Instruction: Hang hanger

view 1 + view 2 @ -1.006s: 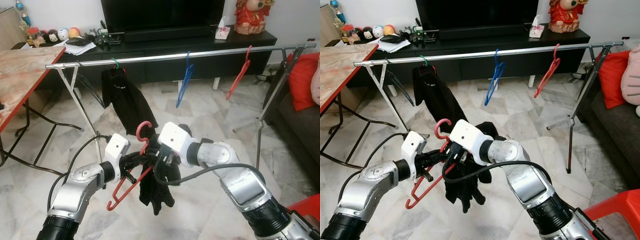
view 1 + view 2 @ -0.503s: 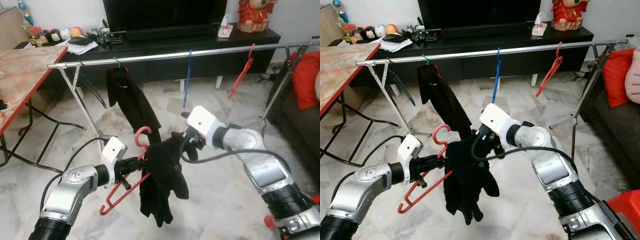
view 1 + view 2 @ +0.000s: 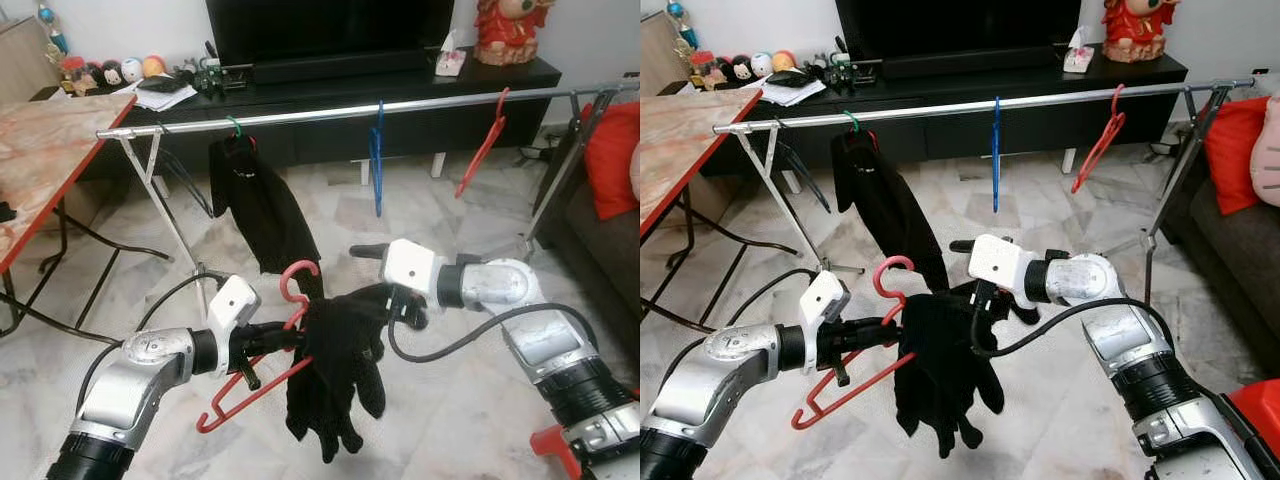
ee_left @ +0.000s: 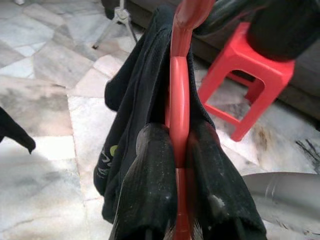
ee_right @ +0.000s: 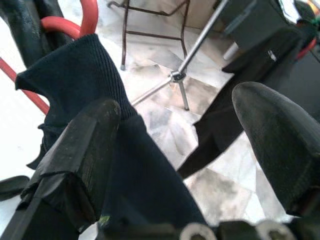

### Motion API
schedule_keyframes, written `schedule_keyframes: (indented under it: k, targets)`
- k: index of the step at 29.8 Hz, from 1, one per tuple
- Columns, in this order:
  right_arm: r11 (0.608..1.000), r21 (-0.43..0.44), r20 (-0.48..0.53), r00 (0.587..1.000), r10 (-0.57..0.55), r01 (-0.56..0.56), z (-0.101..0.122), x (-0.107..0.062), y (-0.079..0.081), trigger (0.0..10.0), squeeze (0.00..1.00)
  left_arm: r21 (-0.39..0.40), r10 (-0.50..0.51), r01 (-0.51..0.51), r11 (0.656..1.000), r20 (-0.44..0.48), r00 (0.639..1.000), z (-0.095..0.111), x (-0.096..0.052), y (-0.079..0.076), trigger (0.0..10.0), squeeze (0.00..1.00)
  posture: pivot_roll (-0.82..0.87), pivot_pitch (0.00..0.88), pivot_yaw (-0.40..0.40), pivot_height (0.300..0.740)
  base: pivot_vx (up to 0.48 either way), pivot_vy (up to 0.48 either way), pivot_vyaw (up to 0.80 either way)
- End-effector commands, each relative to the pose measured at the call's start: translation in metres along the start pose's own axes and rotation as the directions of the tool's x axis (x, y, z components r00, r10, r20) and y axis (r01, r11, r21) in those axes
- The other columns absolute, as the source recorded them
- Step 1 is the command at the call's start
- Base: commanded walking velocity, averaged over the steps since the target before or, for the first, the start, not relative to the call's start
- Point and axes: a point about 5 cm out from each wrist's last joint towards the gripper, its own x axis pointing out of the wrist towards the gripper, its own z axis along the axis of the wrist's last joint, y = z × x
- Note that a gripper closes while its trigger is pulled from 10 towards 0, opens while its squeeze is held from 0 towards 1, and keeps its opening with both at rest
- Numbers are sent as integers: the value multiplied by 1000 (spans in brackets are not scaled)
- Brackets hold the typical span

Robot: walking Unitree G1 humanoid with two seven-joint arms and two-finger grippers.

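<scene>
The left claw (image 3: 268, 338) is clamped on a red hanger (image 3: 262, 372), low in front of the robot and well short of the rail (image 3: 330, 110). In the left wrist view its two fingers (image 4: 150, 185) press on either side of the hanger's red stem (image 4: 178, 115). The hanger's hook (image 3: 300, 275) curls upward and its frame slopes down toward the robot's left. A black garment (image 3: 340, 370) is draped over the hanger and hangs in folds below it.

The right claw (image 3: 405, 300) sits at the garment's upper right edge, its fingers spread wide. In the right wrist view one finger (image 5: 75, 160) lies against the black cloth (image 5: 90, 80), while the other finger (image 5: 280, 140) stands apart over the floor.

The rail runs across the room on a metal stand (image 3: 160, 200). On it hang a black garment on a green-hooked hanger (image 3: 255, 200), a blue hanger (image 3: 377, 155) near the middle, and another red hanger (image 3: 482, 145) toward the right. Behind the rail is a dark TV cabinet (image 3: 350, 90) with a red figurine (image 3: 505, 30), and a marble-patterned table (image 3: 45, 150) stands at the left. A red cushion (image 3: 610, 160) lies on the sofa at the right, and a red stool (image 4: 250, 85) appears in the left wrist view. The floor (image 3: 440, 220) is pale marble tile.
</scene>
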Motion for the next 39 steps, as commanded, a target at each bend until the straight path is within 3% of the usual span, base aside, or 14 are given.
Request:
schedule_keyframes:
  k: [1, 3, 8, 15, 35, 36, 39]
  targets:
    - [1000, -29, 37, 999, 13, -12, 8, 1, -5, 10000, 0, 29, -25, 25, 999, 30, 999, 10, -1, -2, 10000, 0, -71, 5, 110, 740, 0, 0, 0]
    - [982, -46, 16, 983, 181, -181, 5, -4, 0, 10000, 0, 57, -59, 57, 997, 22, 998, 14, 0, -5, 10000, 0, -71, 0, 112, 740, 0, 0, 0]
    - [947, -32, 0, 948, 320, -319, -2, -8, 5, 10000, 0, 93, -106, 104, 990, 19, 994, 18, 0, -9, 10000, 0, -70, 0, 111, 740, 0, 0, 0]
    - [914, -27, -24, 914, 405, -406, -8, -10, 4, 10000, 0, 129, -133, 131, 983, 8, 991, 19, 0, -12, 10000, 0, -69, 0, 110, 740, 0, 0, 0]
    - [887, 7, -4, 887, 461, -461, -16, 5, 12, 9961, 0, 173, -182, 176, 969, 19, 983, 26, 3, -18, 10000, 0, -62, 0, 109, 740, 0, 0, 0]
    - [889, 12, -3, 889, 459, -459, -17, 5, 11, 0, 0, 174, -181, 175, 969, 20, 983, 26, 4, -18, 10000, 0, -62, 0, 108, 740, 0, 0, 0]
    - [885, 22, -3, 885, 465, -465, -18, 5, 12, 0, 0, 174, -181, 175, 969, 23, 983, 27, 5, -19, 10000, 0, -62, 0, 108, 740, 0, 0, 0]
